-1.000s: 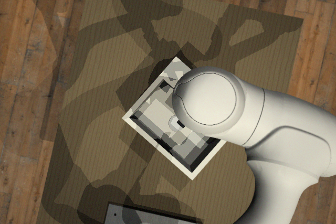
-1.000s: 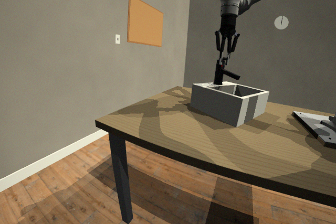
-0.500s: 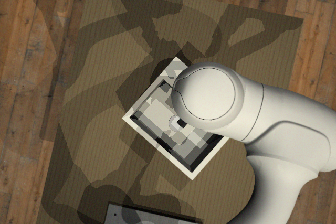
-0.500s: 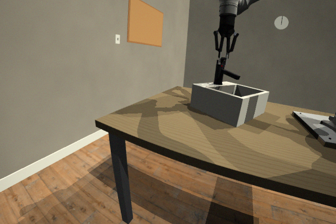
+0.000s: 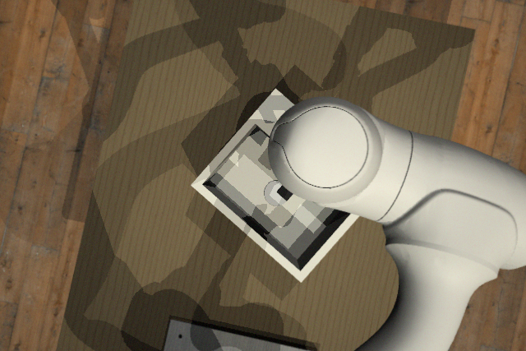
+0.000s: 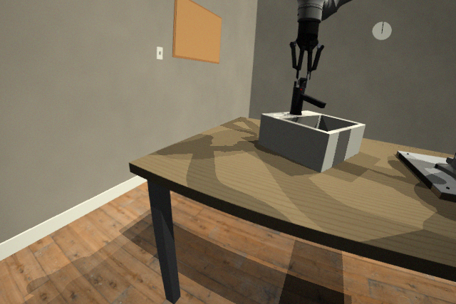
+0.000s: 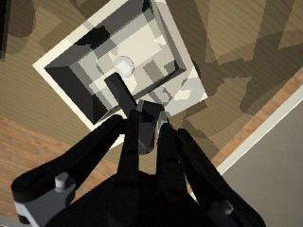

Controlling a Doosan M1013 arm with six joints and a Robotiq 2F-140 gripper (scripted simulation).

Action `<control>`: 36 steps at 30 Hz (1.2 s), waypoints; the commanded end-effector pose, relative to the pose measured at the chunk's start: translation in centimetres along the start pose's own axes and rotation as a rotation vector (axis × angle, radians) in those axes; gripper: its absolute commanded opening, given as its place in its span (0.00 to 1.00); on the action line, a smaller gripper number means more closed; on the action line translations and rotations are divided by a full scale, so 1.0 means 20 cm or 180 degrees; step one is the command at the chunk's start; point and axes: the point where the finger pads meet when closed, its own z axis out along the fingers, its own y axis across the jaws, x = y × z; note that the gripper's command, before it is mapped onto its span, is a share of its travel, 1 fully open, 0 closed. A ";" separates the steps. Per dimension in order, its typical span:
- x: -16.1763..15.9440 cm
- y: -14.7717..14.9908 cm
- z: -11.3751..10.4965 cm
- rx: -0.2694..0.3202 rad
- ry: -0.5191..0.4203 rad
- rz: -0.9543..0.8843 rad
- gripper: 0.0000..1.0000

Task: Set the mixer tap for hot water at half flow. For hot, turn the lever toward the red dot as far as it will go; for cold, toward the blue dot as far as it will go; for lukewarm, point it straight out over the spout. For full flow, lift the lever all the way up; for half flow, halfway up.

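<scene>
A black mixer tap (image 6: 298, 99) stands on the back rim of a white sink basin (image 6: 311, 137) on the table. Its spout (image 6: 315, 100) reaches out over the basin. A red dot (image 6: 301, 89) shows on the tap body just under the lever. My gripper (image 6: 302, 74) hangs straight down over the tap and is shut on the lever (image 6: 301, 81). In the wrist view the fingers clamp the dark lever (image 7: 148, 127), with the spout (image 7: 119, 95) pointing toward the drain (image 7: 124, 65). In the overhead view the arm hides most of the tap; only the basin (image 5: 271, 187) and the spout's tip show.
The arm's white links (image 5: 382, 177) cover the basin's right part from above. A grey base plate (image 6: 427, 171) lies at the table's right side. The table edge (image 6: 257, 216) runs along the front. A wall stands behind the basin.
</scene>
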 end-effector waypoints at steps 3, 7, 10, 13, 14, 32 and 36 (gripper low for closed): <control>0.00 0.00 0.00 -0.0001 0.0000 0.0000 0.00; 0.00 0.00 0.00 -0.0001 0.0000 0.0000 0.38; 0.00 0.00 0.00 -0.0001 0.0000 0.0000 0.38; 0.00 0.00 0.00 -0.0001 0.0000 0.0000 0.38; 0.00 0.00 0.00 -0.0001 0.0000 0.0000 0.38; 0.00 0.00 0.00 -0.0001 0.0000 0.0000 0.38; 0.00 0.00 0.00 -0.0001 0.0000 0.0000 0.38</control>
